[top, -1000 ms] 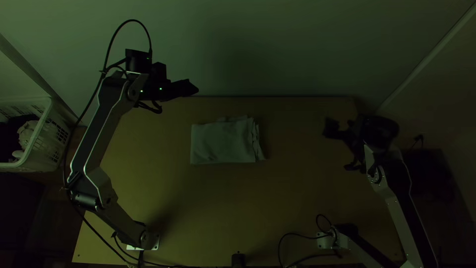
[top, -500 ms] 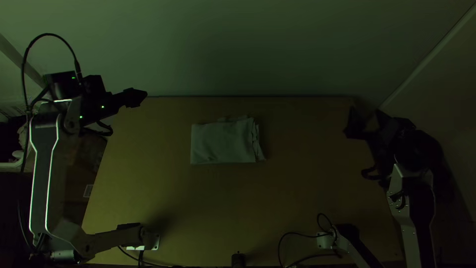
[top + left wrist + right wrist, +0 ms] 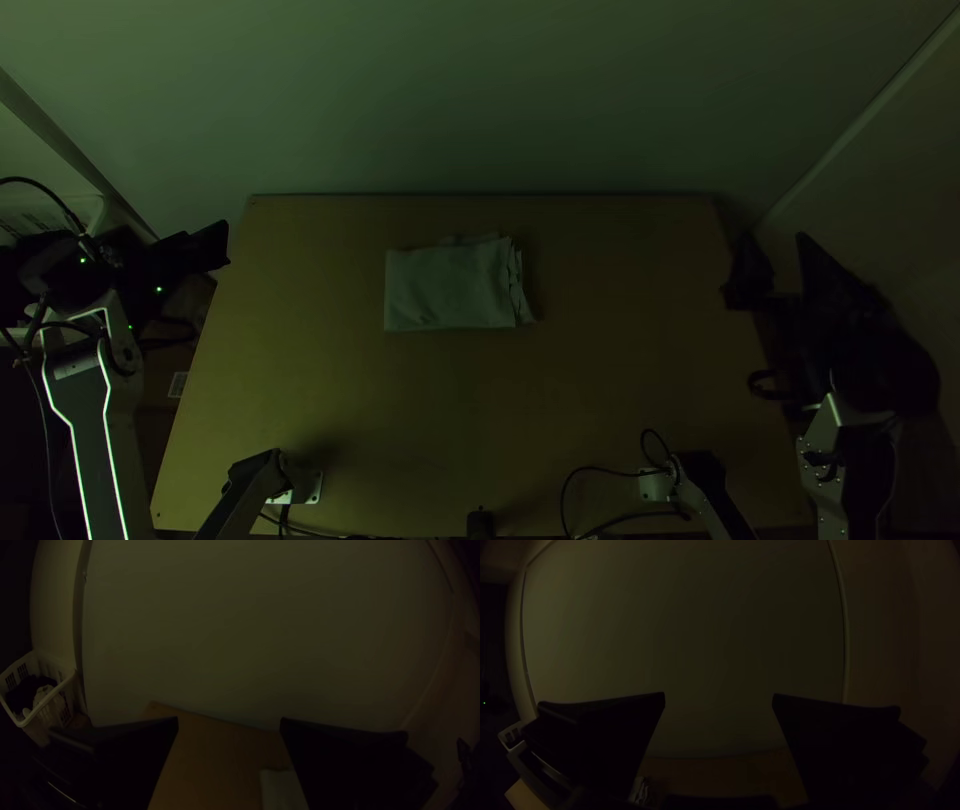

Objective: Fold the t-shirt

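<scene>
The pale t-shirt (image 3: 452, 288) lies folded into a compact rectangle on the table, with loose layered edges along its right side. Off the table's left edge is my left gripper (image 3: 226, 243), well apart from the cloth. My right gripper (image 3: 778, 240) stands over the table's right edge, its fingers spread with nothing between them. In the left wrist view, the left gripper (image 3: 229, 725) is open and empty, and a corner of the t-shirt (image 3: 282, 790) shows beside one finger. In the right wrist view, the right gripper (image 3: 719, 697) is open too, with layered cloth edges (image 3: 640, 790) near one finger.
A white laundry basket (image 3: 50, 697) holding dark and light cloth stands beyond the table's left side. The wooden table (image 3: 600, 400) has cables (image 3: 600, 475) and a small dark object (image 3: 480, 523) at its near edge. A pale wall (image 3: 480, 100) rises behind the table.
My left arm has swung left and down the picture, away from the table's far edge. My right gripper has moved right and opened wider. The t-shirt has stayed where it was.
</scene>
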